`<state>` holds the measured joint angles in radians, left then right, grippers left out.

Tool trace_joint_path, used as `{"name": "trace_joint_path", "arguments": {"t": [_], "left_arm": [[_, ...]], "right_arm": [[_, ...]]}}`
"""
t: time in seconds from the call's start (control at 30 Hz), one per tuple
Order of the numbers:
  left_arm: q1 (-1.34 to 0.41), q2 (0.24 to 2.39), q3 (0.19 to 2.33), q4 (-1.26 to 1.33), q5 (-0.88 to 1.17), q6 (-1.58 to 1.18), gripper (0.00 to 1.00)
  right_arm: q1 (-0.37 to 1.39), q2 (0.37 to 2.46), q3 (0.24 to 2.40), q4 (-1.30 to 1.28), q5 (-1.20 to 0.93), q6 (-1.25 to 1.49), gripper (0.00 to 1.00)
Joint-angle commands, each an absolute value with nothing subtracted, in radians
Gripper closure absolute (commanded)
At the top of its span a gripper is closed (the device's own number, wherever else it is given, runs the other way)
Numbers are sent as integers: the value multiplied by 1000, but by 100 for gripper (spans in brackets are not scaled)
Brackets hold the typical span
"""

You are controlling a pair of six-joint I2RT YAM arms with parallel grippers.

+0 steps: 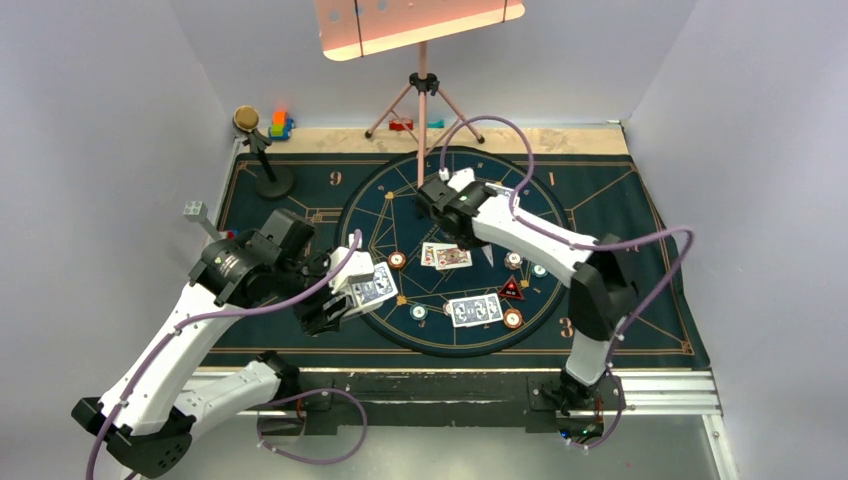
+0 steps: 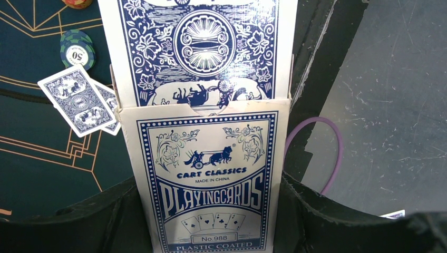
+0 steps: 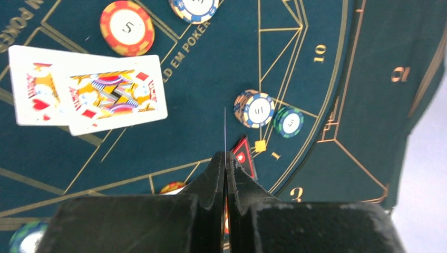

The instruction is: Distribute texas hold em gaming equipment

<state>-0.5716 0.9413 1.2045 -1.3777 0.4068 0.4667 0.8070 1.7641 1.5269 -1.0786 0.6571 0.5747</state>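
Observation:
My left gripper (image 2: 211, 216) is shut on a blue-and-white playing card box (image 2: 208, 174), with a card back (image 2: 203, 47) sticking out of its open top; the top view shows it at the mat's left (image 1: 370, 288). My right gripper (image 3: 225, 155) is shut on one playing card (image 3: 225, 126), seen edge-on as a thin line, above the mat's middle (image 1: 440, 205). Two face-up cards (image 3: 87, 89) lie left of it. Two face-down cards (image 1: 474, 310) lie nearer. Orange chips (image 1: 397, 261), a teal chip (image 3: 288, 121), a white chip (image 3: 254, 109) and the red-edged triangular marker (image 1: 511, 290) surround them.
The dark poker mat (image 1: 640, 300) covers most of the table. A pink tripod stand (image 1: 422, 100) and coloured toy blocks (image 1: 280, 124) stand at the back. A black post with a gold top (image 1: 262, 150) is at the back left. Purple cables loop over both arms.

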Motion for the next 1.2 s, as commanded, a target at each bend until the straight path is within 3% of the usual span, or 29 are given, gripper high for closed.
{"name": "trace_joint_path", "arguments": {"t": [0.0,0.27,0.6,0.87,1.07,1.17], "left_arm": [[-567,934,1235,-1369,432,474,100],[-567,932,1233,-1372,425,474,100],[-567,930,1229,-1371,421,474,100],[-566,922,1232,-1365,405,467,100],[-566,926,1230,-1355,405,463,100],[-566,928,1232,-1353,404,463,100]], "right_arm": [[846,1910,1599,-1169,871,659,100],[882,2148,1743,-1228,932,709,100],[906,2189,1736,-1114,807,658,100],[907,2227,1750,-1069,720,632,88],[907,2195,1745,-1027,655,603,60],[907,2178,1749,-1015,628,588,52]]}}
